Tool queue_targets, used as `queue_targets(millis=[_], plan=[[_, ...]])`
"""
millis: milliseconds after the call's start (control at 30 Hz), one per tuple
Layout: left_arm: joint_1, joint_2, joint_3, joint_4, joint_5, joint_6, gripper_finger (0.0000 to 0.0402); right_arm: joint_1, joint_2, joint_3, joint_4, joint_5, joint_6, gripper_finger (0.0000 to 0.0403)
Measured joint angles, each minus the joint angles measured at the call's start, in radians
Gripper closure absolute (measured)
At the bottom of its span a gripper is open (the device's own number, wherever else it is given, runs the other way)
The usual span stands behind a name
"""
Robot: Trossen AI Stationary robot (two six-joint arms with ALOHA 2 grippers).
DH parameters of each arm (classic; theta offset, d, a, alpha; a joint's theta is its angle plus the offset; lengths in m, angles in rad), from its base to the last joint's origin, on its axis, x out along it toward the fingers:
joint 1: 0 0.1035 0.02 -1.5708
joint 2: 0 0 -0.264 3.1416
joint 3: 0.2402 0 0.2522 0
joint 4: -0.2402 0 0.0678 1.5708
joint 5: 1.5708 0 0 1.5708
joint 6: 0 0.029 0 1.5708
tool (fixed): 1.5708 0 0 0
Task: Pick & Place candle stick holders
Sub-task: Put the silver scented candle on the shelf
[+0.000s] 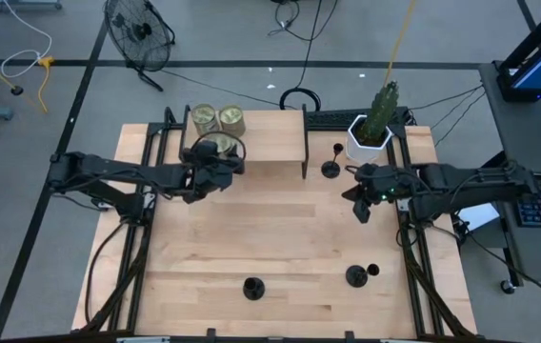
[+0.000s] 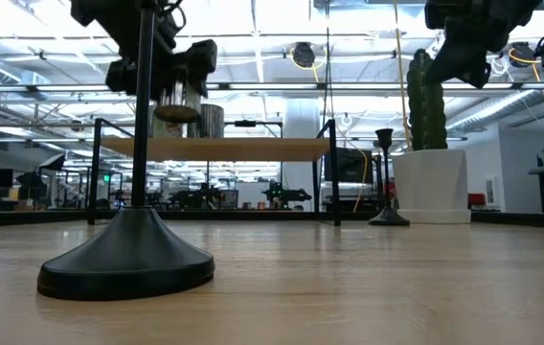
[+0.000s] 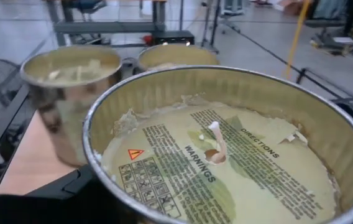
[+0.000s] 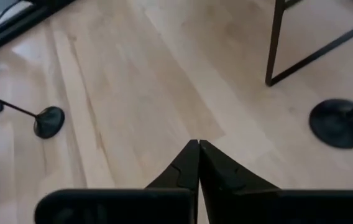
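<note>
Left gripper (image 1: 221, 160) holds a jar (image 1: 218, 149) above the table (image 1: 270, 238); right gripper (image 4: 198, 163) hangs with its fingers closed together and empty.

Two more jars (image 1: 217, 119) stand on the small shelf (image 1: 251, 143) at the far side, and a white pot with cactus (image 1: 373, 129) is at the far right corner. One candle stick holder (image 1: 331, 168) stands just beside the shelf leg and the pot, near the right gripper. Two other holders (image 1: 253, 287) (image 1: 355, 276) are at the near edge, well apart from both grippers.
</note>
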Motion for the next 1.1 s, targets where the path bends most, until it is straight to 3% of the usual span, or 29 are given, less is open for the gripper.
queue_targets(millis=[367,600,833,1100], plan=[[0.047,0.000,-0.043,0.046,-0.015,-0.020,0.0045,-0.052,-0.055,0.000,0.023,-0.001,-0.039,0.0402],[0.052,0.081,-0.041,0.151,-0.033,0.007,0.0045,-0.065,-0.059,0.000,0.023,-0.001,-0.047,0.0403],[0.059,0.106,-0.043,0.153,-0.087,0.024,0.0045,-0.065,-0.059,0.000,0.023,-0.005,-0.040,0.0403],[0.092,0.107,-0.043,0.148,-0.064,0.029,0.0038,-0.065,-0.059,0.000,0.023,-0.005,-0.040,0.0403]])
